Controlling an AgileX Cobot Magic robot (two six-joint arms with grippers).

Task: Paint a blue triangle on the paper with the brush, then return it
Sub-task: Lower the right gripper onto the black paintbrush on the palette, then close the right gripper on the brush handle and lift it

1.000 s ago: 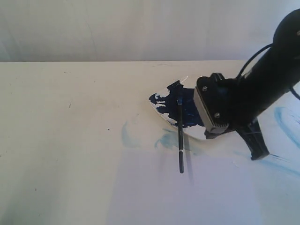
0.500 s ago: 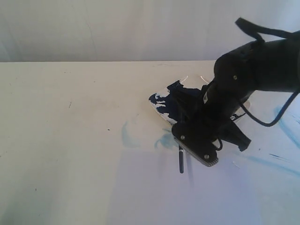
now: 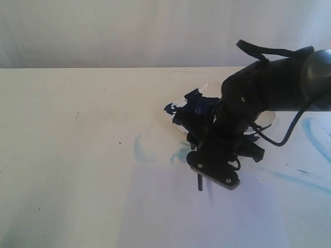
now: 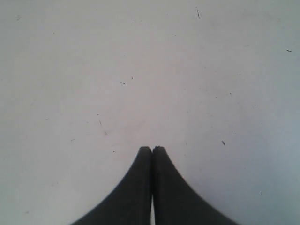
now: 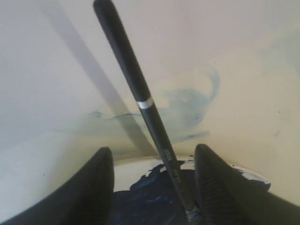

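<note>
Brush (image 5: 140, 93) lies with its tip end in the dark-blue paint on the plate (image 5: 133, 165), its handle sticking out over the rim past pale blue smears (image 3: 139, 150). Right gripper (image 5: 151, 151) hangs low over the plate with jaws spread wide either side of the handle, not clamping it. Left gripper (image 4: 152, 149) has its fingers pressed together above the table (image 4: 70, 70).

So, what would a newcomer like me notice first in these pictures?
Probably the black right arm bent over a plate smeared with dark-blue paint, right of the table's middle. Its right gripper stands open astride the brush, whose tip rests on the plate. Nearby, pale blue smears stain the table.
</note>
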